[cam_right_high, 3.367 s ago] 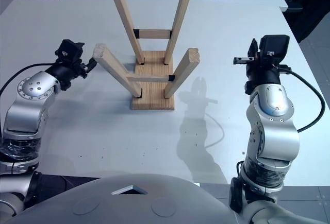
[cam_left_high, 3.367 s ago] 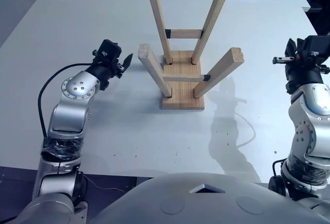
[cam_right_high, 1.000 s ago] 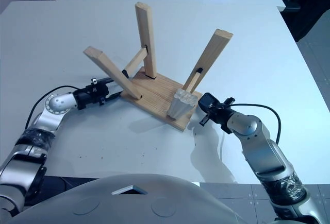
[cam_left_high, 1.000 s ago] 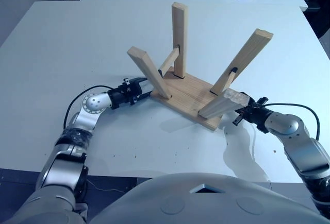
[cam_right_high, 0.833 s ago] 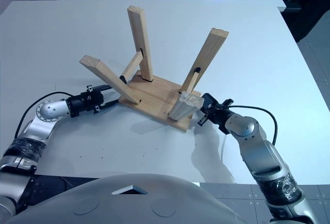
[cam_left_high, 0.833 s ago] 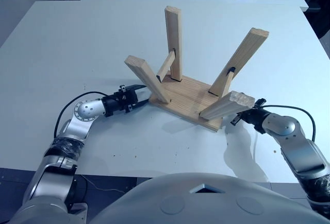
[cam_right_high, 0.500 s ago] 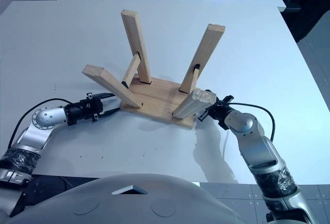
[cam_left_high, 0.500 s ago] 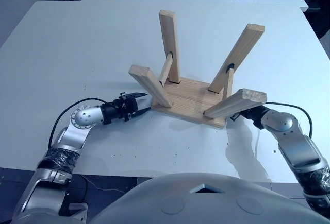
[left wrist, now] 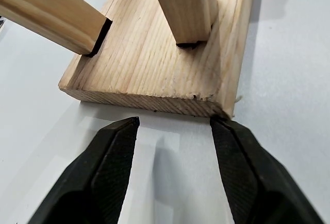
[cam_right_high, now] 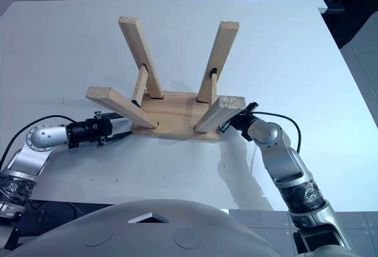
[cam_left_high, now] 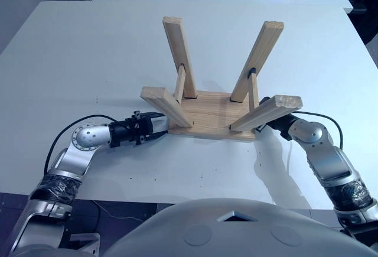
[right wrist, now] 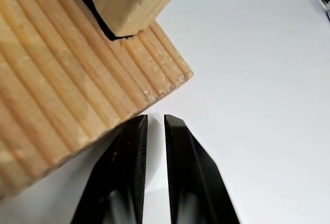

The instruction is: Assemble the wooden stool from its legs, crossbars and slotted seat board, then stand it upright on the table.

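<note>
Inverted stool (cam_left_high: 180, 62) now swung square to me; left gripper (left wrist: 174, 126) fingers half open, right gripper (right wrist: 154, 120) fingers nearly closed, both empty; uprighting remains.

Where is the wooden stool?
In the eye views, the stool sits upside down, legs up, in the middle of the table, with the left gripper at its left end and the right gripper at its right corner.
</note>
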You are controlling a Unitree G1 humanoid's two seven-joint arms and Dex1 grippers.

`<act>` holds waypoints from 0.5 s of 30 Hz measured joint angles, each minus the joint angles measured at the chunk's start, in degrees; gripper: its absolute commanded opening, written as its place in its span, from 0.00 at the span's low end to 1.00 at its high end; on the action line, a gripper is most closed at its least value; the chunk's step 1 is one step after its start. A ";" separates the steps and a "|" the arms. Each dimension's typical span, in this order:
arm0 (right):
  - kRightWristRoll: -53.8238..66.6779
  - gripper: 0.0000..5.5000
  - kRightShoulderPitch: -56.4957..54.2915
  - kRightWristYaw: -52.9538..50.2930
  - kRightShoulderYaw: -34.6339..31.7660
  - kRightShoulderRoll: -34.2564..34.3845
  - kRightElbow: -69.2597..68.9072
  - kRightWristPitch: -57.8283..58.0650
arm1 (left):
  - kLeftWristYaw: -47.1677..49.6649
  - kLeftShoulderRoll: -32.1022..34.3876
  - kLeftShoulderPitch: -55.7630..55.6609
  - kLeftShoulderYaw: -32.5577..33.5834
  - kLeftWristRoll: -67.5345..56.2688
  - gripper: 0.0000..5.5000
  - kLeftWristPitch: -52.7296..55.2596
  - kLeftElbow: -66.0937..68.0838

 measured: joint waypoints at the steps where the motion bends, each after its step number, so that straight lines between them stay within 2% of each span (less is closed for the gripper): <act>1: -0.08 0.11 0.07 0.03 0.23 0.15 -0.18 -0.05 | -0.50 0.28 0.08 0.29 -0.03 0.47 0.00 -0.01; 9: 0.67 0.11 3.54 2.32 -0.16 -0.02 -4.77 0.91 | -4.63 3.00 3.73 2.48 -3.93 0.47 3.57 -3.97; 13: 5.62 0.11 9.31 4.36 -5.82 -0.64 -11.08 4.90 | -4.16 1.52 3.59 4.37 -8.81 0.47 10.57 -6.61; 15: 8.44 0.10 12.44 5.26 -9.59 -0.80 -14.90 6.53 | -2.55 0.04 2.43 5.63 -10.14 0.42 12.68 -6.60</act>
